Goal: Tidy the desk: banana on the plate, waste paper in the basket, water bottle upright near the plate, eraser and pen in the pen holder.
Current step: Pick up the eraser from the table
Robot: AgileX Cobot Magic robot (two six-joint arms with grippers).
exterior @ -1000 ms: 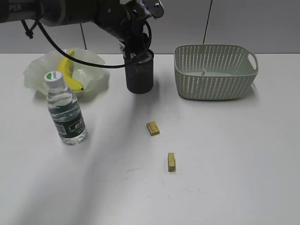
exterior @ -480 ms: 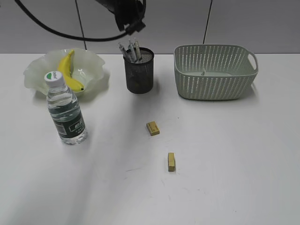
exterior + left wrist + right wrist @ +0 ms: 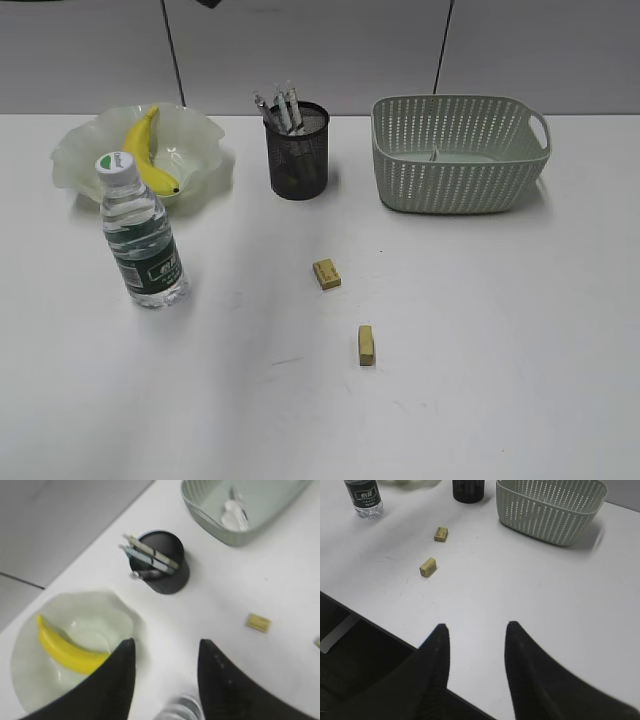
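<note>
The banana (image 3: 140,150) lies in the pale-green plate (image 3: 75,165) at the back left. The water bottle (image 3: 140,235) stands upright in front of the plate. Pens (image 3: 283,108) stick out of the black mesh pen holder (image 3: 298,160). Two small yellow eraser blocks (image 3: 326,273) (image 3: 366,344) lie on the desk mid-table. Waste paper (image 3: 234,514) sits inside the basket (image 3: 458,155). My left gripper (image 3: 167,642) hangs open and empty high above the desk, between plate and bottle cap. My right gripper (image 3: 477,625) is open and empty over the desk's front edge.
Neither gripper shows in the exterior view. The white desk (image 3: 480,340) ends at a dark drop at its near edge (image 3: 380,630). A grey wall runs behind the plate, pen holder and basket.
The left arm has lifted up and away from the pen holder and almost left the exterior view. Pens now stand uncovered in the holder. Nothing else has moved.
</note>
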